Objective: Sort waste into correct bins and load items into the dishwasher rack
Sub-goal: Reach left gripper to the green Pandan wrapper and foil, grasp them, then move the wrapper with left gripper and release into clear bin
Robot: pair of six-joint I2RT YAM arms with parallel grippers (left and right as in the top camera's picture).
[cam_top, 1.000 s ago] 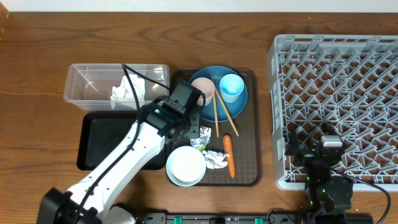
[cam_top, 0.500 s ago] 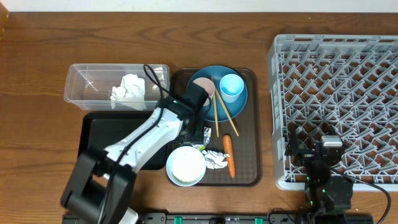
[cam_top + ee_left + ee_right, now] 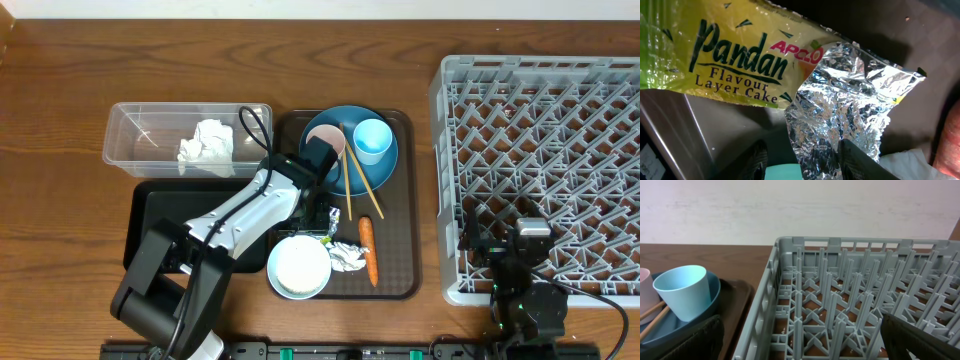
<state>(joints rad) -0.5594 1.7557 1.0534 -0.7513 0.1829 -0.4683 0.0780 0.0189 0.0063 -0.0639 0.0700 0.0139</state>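
My left gripper (image 3: 320, 208) is open and low over the brown tray, its fingers (image 3: 802, 161) on either side of the silver foil edge of the yellow-green wrapper (image 3: 740, 55), which lies by the white bowl (image 3: 300, 267) in the overhead view (image 3: 327, 224). A crumpled paper wad (image 3: 347, 257) and the orange carrot (image 3: 367, 245) lie just right of it. Another paper wad (image 3: 207, 143) sits in the clear tub (image 3: 140, 120). The black bin (image 3: 160, 230) lies below the tub. The pinkish cup (image 3: 325, 140), light blue cup (image 3: 372, 140) and chopsticks (image 3: 360, 182) rest on the blue plate (image 3: 335, 118). My right gripper (image 3: 525, 250) is open over the grey rack (image 3: 540, 150).
The brown serving tray (image 3: 400, 200) holds the plate, bowl and waste between the bins and the rack. The right wrist view shows the rack's wall and pegs (image 3: 840, 280) close ahead, with the light blue cup (image 3: 682, 290) to the left.
My left arm has moved down; its gripper has come down onto the wrapper on the tray. The right arm has not moved.
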